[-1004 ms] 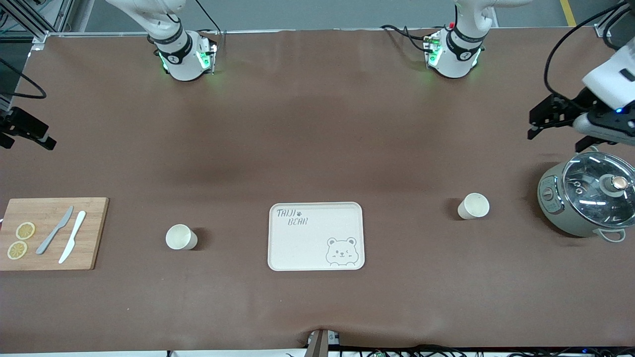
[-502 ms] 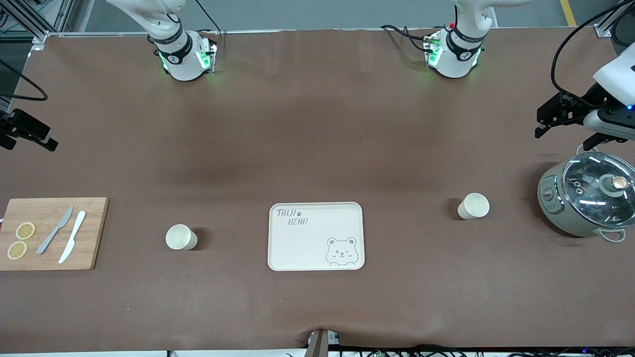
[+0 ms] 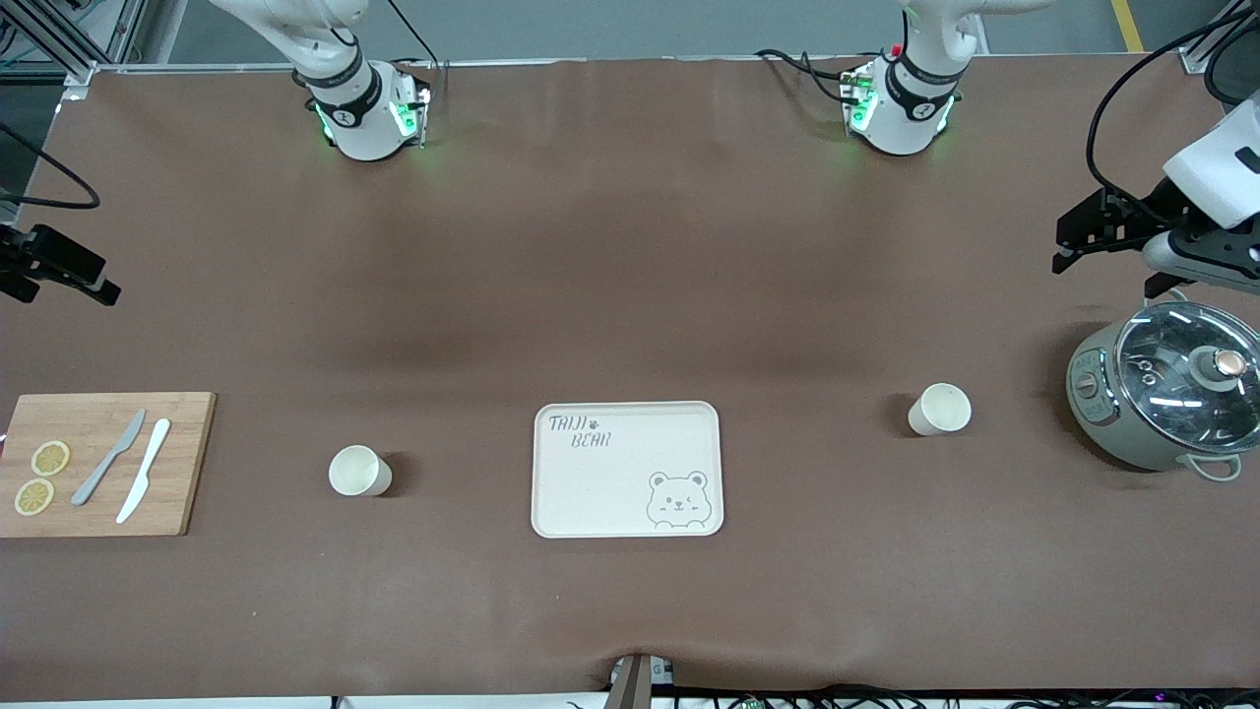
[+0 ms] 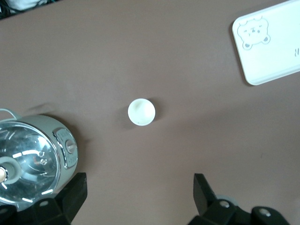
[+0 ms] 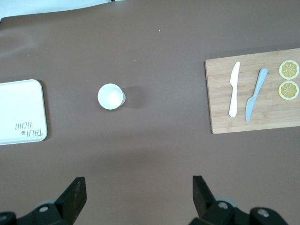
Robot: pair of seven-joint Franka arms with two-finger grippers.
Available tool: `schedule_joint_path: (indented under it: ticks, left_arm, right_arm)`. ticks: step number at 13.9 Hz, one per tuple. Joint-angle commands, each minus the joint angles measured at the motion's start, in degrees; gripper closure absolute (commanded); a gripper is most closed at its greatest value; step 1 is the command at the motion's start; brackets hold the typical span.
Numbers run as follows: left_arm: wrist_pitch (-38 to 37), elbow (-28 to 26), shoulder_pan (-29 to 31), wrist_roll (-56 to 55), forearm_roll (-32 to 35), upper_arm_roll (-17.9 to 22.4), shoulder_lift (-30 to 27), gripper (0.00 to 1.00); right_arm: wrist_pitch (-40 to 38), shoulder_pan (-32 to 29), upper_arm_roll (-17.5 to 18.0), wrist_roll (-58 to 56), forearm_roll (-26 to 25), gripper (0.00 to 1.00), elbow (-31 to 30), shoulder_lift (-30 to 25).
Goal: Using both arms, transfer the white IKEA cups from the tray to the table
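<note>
Front view: cups (image 3: 359,471) (image 3: 940,409) flank tray (image 3: 627,469); pot (image 3: 1166,385) under released left hand (image 3: 1075,228); right hand (image 5: 136,194) released.

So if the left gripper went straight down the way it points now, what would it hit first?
Probably bare table. The left gripper is open and points down at brown surface; the cup sits a little ahead of its fingers and the pot off to one side. Depth is unclear.

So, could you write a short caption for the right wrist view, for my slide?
Open right gripper high over bare table, with a white cup standing between the bear tray and the cutting board.
</note>
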Motion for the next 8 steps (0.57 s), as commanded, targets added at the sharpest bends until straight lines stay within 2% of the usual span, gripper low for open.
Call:
schedule_joint_path:
  ticks: [1,4,8]
  left_arm:
    - [-4.33,1.05,0.4,-0.21,1.18,-0.09,0.24,0.0]
    - [-5.75,0.97,-0.39,-0.21,4.52,-0.35,0.15,0.0]
    - [-5.75,1.05,-0.3,-0.47,4.44,-0.88,0.15,0.0]
  right_arm:
    - [-0.77,-0.87,0.93,-0.59,-0.38,0.0,1.06,0.56]
    - [-0.77,-1.04,0.93,-0.59,-0.38,0.0,1.06,0.91]
    - [-0.77,-1.13,0.93,-0.59,-0.38,0.0,1.06,1.18]
